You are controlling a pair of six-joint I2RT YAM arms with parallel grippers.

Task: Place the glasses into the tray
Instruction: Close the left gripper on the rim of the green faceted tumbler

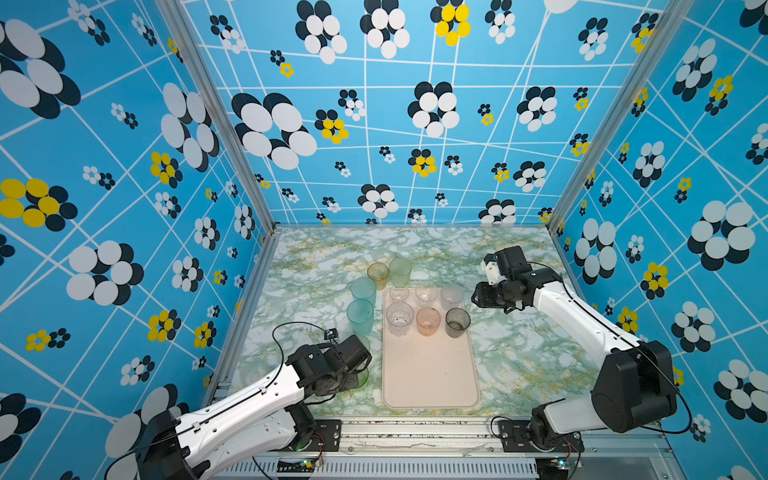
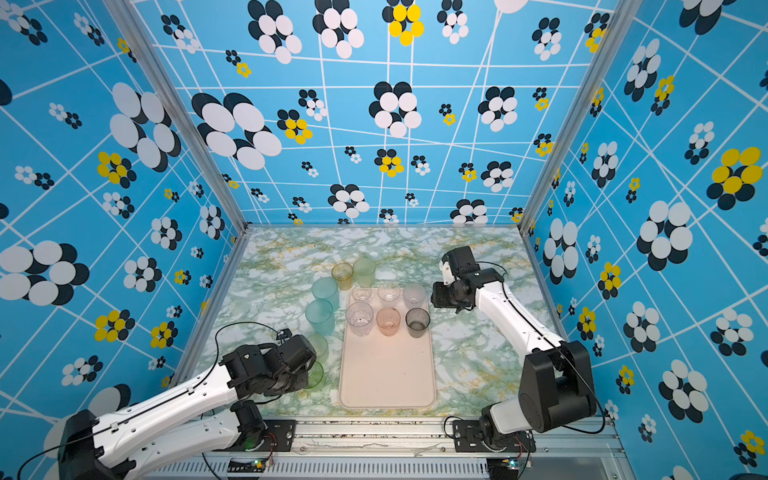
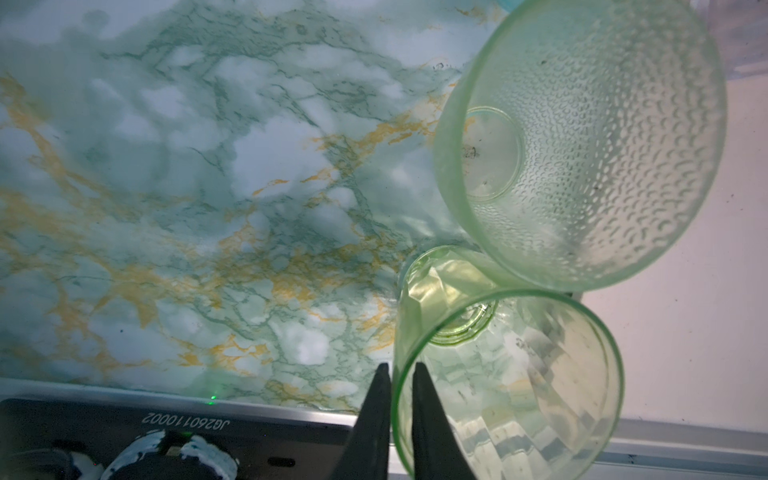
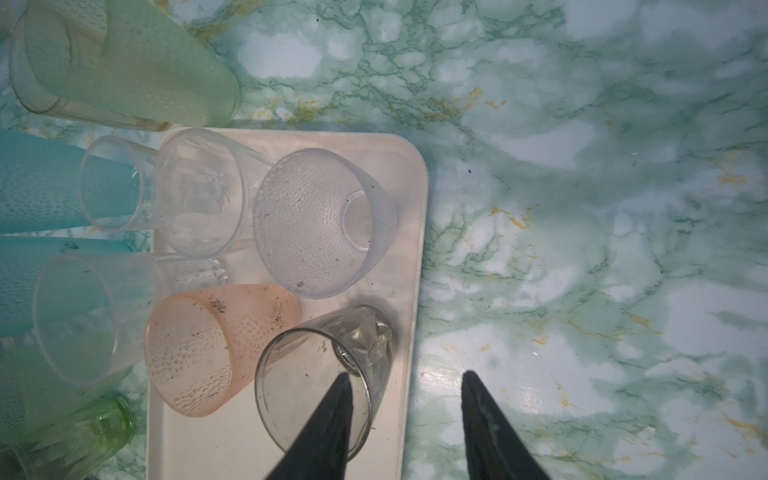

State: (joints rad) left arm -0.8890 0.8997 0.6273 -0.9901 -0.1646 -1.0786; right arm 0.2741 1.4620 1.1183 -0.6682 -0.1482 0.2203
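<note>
Left of tray (image 1: 432,374), left end effector (image 3: 402,365) pinching green glass (image 3: 519,395) rim, right end effector (image 4: 406,373) open near grey glass (image 4: 316,374)

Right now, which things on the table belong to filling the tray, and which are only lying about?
Belong: tray; six glasses in it, like the pink glass; six beside it, like the amber glass and the green faceted glass in the left gripper.
Lying about: nothing loose; only the marble table underneath.

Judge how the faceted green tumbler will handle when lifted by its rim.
Probably light and stiff: the faceted green tumbler is empty, thin-walled. It may tilt or slip, since the left gripper straddles only one rim wall. Glossy facets look slippery.
</note>
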